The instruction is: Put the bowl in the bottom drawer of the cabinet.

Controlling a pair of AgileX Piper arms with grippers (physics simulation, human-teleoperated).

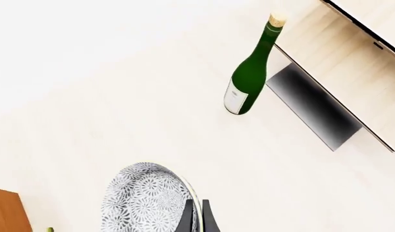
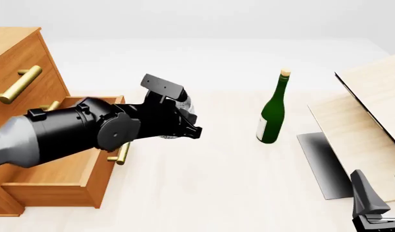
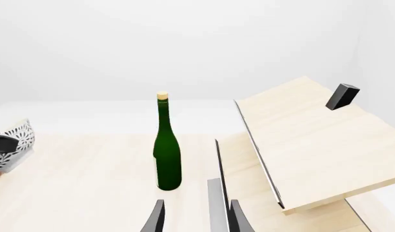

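My left gripper (image 2: 184, 123) is shut on the rim of the white-grey speckled bowl (image 2: 187, 103), holding it tilted above the table just right of the cabinet (image 2: 17, 53). The left wrist view shows the bowl (image 1: 143, 200) with both fingers (image 1: 186, 217) pinching its edge. The bottom drawer (image 2: 62, 181) stands pulled out, its brass handle (image 2: 122, 153) below my forearm. The bowl (image 3: 16, 139) also shows at the edge of the right wrist view. My right gripper (image 2: 383, 195) rests low at the front right, open and holding nothing.
A green wine bottle (image 2: 273, 115) with a cork stands upright mid-table, right of the bowl. Pale light-wood boards (image 2: 371, 104) with a dark grey panel (image 2: 323, 164) lean at the right. Upper drawer handles (image 2: 20, 83) stick out from the cabinet.
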